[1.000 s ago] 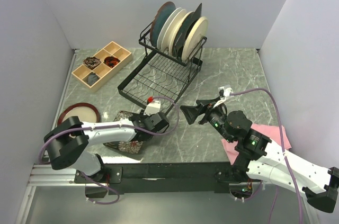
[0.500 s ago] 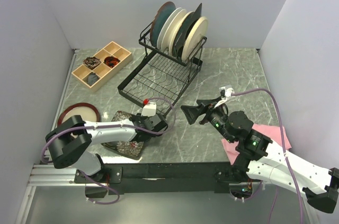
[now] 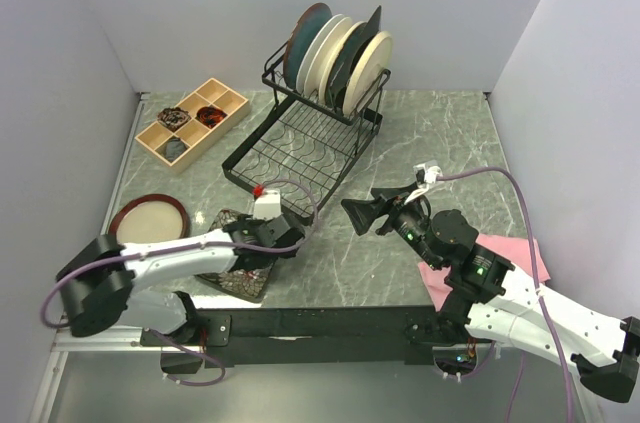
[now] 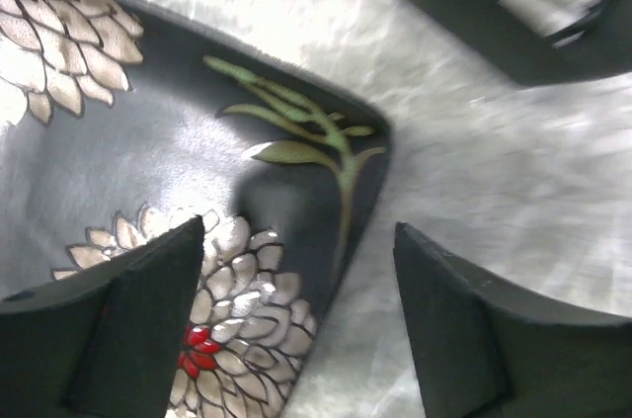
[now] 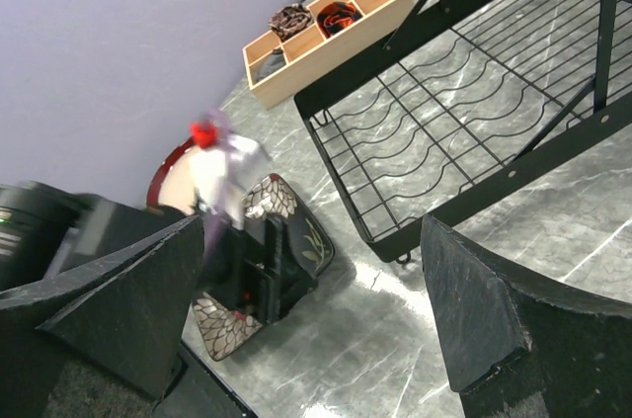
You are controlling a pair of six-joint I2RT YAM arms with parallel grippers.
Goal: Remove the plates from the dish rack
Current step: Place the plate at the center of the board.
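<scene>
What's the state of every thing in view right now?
Black square white-flowered plate: flat on table, ungripped.
Brown-rimmed tan round plate: flat on table.
Other plates: upright in rack's upper frame.
Black wire dish rack: lower grid empty.
Left gripper: open above flowered plate.
Right gripper: open, empty.
Wooden compartment tray: partly filled.

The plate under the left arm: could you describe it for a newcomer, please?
From the black wire dish rack, look towards the near left edge. There lies a black square plate with white flowers; the round plate beside it is tan and brown-rimmed.
</scene>
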